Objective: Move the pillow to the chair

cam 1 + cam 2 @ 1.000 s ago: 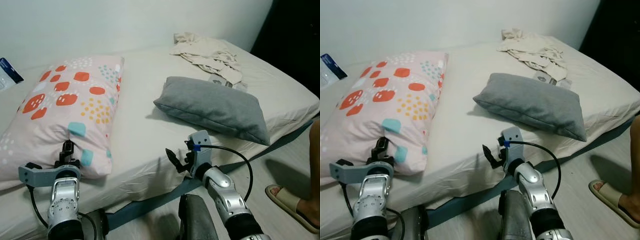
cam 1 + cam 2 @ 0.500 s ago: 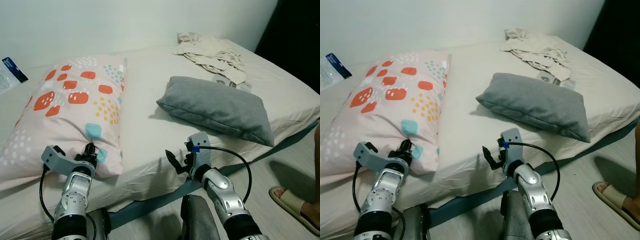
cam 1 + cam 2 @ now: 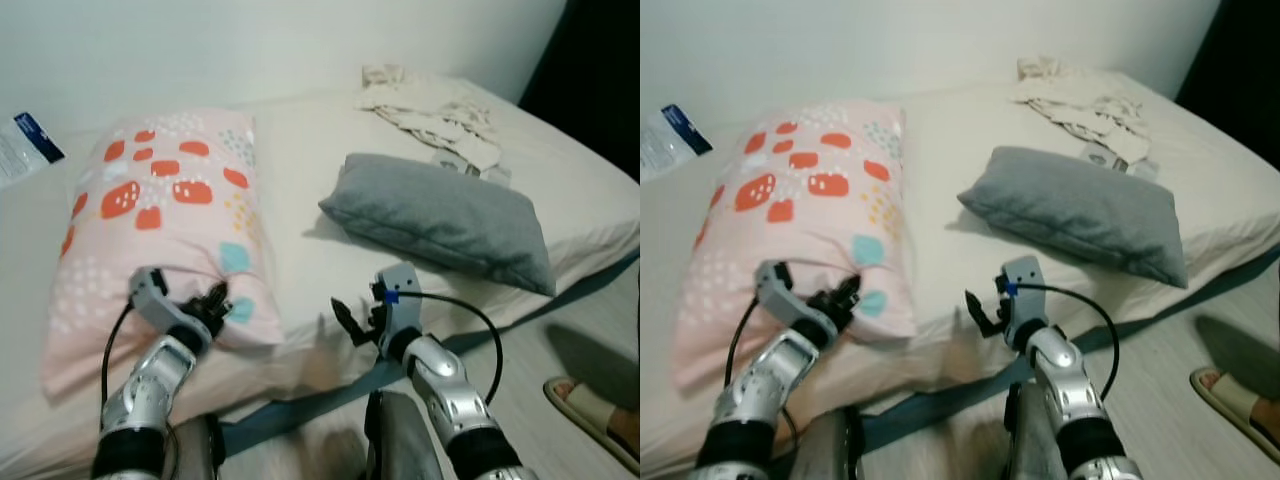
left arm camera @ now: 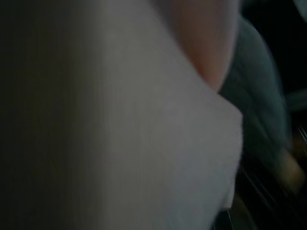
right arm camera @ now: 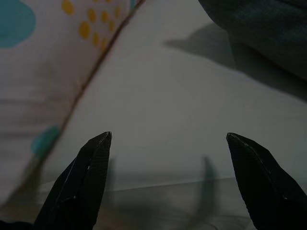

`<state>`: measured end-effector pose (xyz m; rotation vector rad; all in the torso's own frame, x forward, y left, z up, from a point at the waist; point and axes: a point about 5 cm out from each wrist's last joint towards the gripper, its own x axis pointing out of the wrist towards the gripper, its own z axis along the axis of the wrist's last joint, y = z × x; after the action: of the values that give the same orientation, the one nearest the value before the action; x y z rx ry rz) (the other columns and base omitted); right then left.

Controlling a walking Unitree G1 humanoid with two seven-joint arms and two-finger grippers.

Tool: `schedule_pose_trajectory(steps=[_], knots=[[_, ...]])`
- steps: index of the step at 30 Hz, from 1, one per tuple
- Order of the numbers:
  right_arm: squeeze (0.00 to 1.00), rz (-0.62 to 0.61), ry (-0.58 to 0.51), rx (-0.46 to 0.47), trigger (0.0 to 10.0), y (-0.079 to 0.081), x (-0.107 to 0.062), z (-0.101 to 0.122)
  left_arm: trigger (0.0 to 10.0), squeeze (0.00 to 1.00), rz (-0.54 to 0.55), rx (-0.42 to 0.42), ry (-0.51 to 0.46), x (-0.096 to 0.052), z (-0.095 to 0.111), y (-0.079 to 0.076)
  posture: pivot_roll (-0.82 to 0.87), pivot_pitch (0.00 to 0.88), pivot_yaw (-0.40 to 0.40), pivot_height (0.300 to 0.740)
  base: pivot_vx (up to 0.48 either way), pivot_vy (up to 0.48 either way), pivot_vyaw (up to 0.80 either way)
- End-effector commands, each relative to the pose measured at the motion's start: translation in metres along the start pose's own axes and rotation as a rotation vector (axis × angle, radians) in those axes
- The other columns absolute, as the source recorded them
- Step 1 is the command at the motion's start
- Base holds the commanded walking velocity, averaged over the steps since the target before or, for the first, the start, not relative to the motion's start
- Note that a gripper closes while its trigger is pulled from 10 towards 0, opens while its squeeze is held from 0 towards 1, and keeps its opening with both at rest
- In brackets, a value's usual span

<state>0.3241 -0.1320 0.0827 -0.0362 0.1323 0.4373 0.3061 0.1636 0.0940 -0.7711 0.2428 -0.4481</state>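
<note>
My left gripper (image 3: 213,300) presses into the near corner of the pillow (image 3: 165,215), seemingly clamped on the bunched cloth, though my wrist view is a dark blur. My right gripper (image 3: 348,322) hangs at the bed's (image 3: 300,250) near edge, fingers (image 5: 86,172) spread wide and holding nothing. The pillow is pale pink with red blotches, yellow dots and teal patches, lying on the bed, with a grey cushion (image 3: 440,215) further right and crumpled clothes (image 3: 430,110) beyond.

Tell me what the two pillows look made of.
Patterned pillow: smooth matte woven fabric, likely cotton, printed with red, yellow and teal shapes; it creases softly at the left gripper. Grey pillow: heathered, jersey-like knit, matte; soft filling, judging by its sag.
</note>
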Motion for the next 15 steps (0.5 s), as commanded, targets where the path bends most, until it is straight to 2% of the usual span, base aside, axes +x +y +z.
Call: schedule_pose_trajectory(steps=[1, 7, 9, 11, 13, 14, 15], knots=[[0.00, -0.003, 0.008, 0.004, 10.0, 0.001, -0.001, -0.004, 0.0, 0.00, -0.159, -0.021, 0.128, 0.003, -0.017, -0.019, -0.04, 0.137, -0.018, 0.556, 0.000, 0.000, 0.00], [0.00, 0.009, 0.006, 0.009, 10.0, 0.005, 0.000, -0.005, 0.0, 0.00, -0.408, 0.009, 0.264, -0.027, -0.004, -0.036, -0.02, 0.124, -0.020, 0.556, 0.000, 0.000, 0.00], [0.00, 0.015, 0.007, 0.011, 10.0, 0.006, 0.001, -0.006, 0.0, 0.00, -0.496, 0.014, 0.331, -0.042, 0.000, -0.042, -0.02, 0.119, -0.023, 0.556, 0.000, 0.000, 0.00], [0.00, 0.017, 0.007, 0.012, 10.0, 0.007, 0.001, -0.006, 0.0, 0.00, -0.521, 0.017, 0.354, -0.047, 0.001, -0.044, -0.01, 0.119, -0.023, 0.556, 0.000, 0.000, 0.00], [0.00, 0.025, 0.006, 0.014, 10.0, 0.009, 0.002, -0.007, 0.0, 0.00, -0.568, 0.040, 0.445, -0.063, 0.001, -0.045, -0.01, 0.122, -0.025, 0.556, 0.000, 0.000, 0.00], [0.00, 0.025, 0.006, 0.014, 10.0, 0.009, 0.002, -0.007, 0.0, 0.00, -0.568, 0.040, 0.445, -0.063, 0.001, -0.045, -0.01, 0.122, -0.025, 0.556, 0.000, 0.000, 0.00], [0.00, 0.030, 0.005, 0.017, 10.0, 0.011, 0.002, -0.007, 0.0, 0.00, -0.563, 0.080, 0.526, -0.074, -0.003, -0.042, 0.00, 0.118, -0.023, 0.556, 0.000, 0.000, 0.00]])
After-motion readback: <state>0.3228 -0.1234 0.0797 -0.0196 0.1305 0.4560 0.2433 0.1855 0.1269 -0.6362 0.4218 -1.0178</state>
